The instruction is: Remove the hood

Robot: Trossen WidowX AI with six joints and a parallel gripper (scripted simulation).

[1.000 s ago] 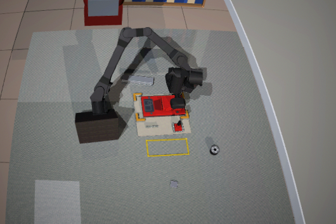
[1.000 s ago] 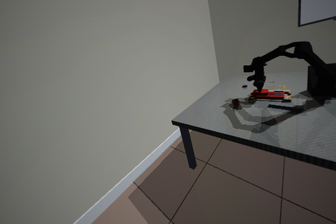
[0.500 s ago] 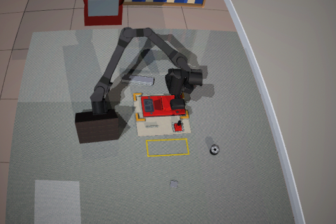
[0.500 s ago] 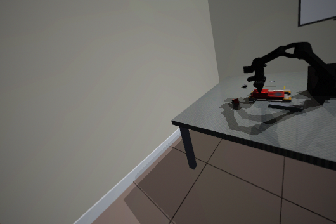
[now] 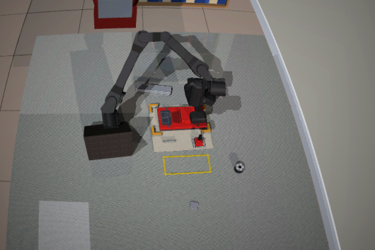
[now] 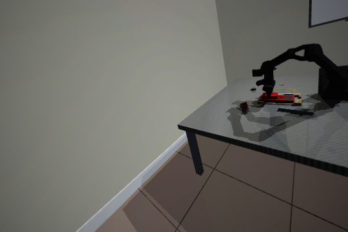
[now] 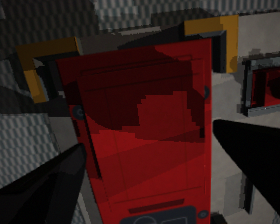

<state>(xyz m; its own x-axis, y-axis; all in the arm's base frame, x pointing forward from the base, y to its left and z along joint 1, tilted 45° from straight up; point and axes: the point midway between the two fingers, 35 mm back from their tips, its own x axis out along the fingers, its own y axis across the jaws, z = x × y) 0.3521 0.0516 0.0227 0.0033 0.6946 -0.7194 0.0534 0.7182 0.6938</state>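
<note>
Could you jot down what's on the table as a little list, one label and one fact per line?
car: red toy car, on a pale board
claw: open, above the car, holding nothing
marked area: yellow outline, beside the board, no hood inside
loose bits: small grey square; round metallic piece

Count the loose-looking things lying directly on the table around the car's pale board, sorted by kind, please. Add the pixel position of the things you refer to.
Long flat grey bar (image 5: 154, 89) (image 6: 295, 111): 1
Small round silver-and-black ring-shaped piece (image 5: 236, 168) (image 6: 253, 89): 1
Small flat grey square (image 5: 194, 205): 1
Total: 3

Whether they are truly loose, I cannot tell.
</note>
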